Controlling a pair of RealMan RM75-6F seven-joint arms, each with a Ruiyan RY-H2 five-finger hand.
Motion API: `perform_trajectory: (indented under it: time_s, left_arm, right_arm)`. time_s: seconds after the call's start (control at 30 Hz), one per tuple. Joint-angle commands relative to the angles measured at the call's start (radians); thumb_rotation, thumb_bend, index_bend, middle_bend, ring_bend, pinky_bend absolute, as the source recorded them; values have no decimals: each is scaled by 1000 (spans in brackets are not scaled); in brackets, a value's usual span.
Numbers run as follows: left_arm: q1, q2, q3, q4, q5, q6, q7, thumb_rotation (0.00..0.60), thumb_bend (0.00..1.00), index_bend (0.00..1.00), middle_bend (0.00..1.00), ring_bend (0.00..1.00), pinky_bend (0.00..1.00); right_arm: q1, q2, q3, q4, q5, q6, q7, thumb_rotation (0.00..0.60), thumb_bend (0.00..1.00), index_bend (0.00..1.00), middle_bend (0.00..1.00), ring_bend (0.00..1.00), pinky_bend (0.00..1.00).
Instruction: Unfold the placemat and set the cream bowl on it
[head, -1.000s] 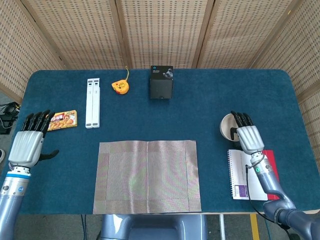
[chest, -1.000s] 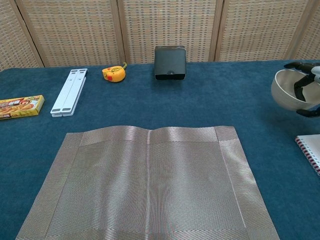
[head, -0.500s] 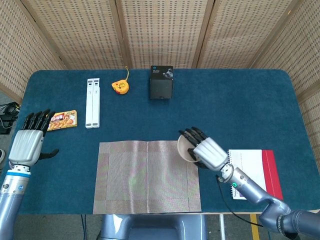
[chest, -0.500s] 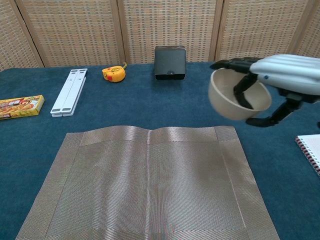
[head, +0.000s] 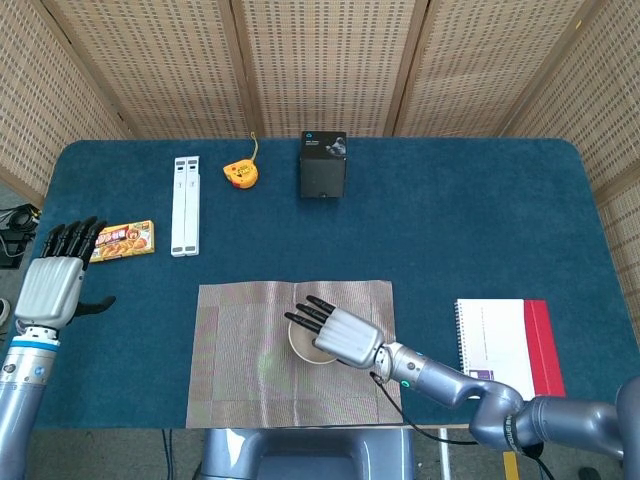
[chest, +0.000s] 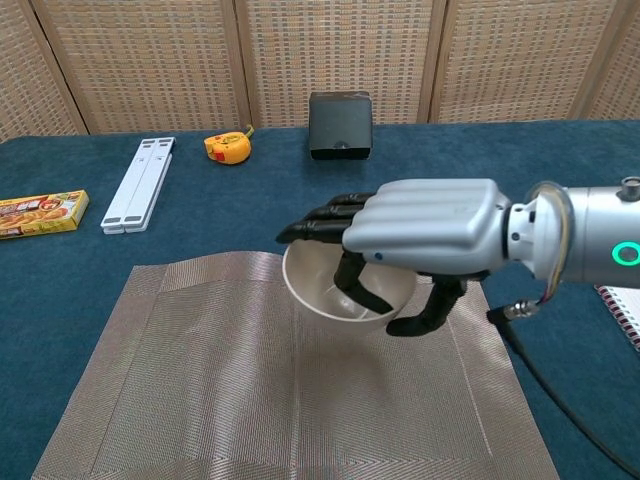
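With the placemat (head: 295, 352) already spread flat on the blue table (head: 470, 210), the placing step is judged to be in hand. The cream bowl (chest: 345, 292) is gripped by the right hand (chest: 420, 245), fingers hooked over the rim and into the bowl, thumb under the outside wall. The bowl is held over the middle of the mat, tilted, apparently just above the weave; contact cannot be confirmed. Next move as judged: bowl levelled, lowered until the base sits flat on the mat, fingers then released and drawn clear of the rim without tipping it. The left hand (head: 52, 285) is kept at the table's left edge, fingers extended, nothing held
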Motion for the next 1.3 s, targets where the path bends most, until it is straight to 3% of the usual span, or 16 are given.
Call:
perform_trajectory:
  time_s: [0.03,0.73,0.8,0.87,0.97,1.07,1.3]
  left_arm:
    - [-2,3,-1,1,-4,-5,-4,600,0,0,0,0,0]
    - [4,29,-6,-3,-4,-14,-53,600,0,0,0,0,0]
    - [7,32,-6,-4,-1,-11,-59,600,0,0,0,0,0]
    - [9,34,-7,-5,1,-7,-65,600,0,0,0,0,0]
    - [11,37,-7,-6,3,-5,-71,600,0,0,0,0,0]
    - [14,41,-7,-7,11,-3,-78,600,0,0,0,0,0]
    - [21,50,-5,-10,27,2,-100,600,0,0,0,0,0]
  right_arm:
    - [31,-48,3,5,27,-44,-39,600,476,696,0,0,0]
    - [85,-164,-40,84,39,-68,-115,600,471,682,0,0,0]
    - [87,-168,-45,92,33,-63,-124,600,403,593,0,0,0]
    - [87,-165,-47,90,38,-61,-127,600,186,347,0,0,0]
    - [86,-159,-47,83,45,-56,-134,600,4,113,0,0,0]
    - [81,-145,-49,73,49,-44,-147,600,0,35,0,0,0]
    - [47,-62,-76,-6,29,15,-203,600,0,0,0,0,0]
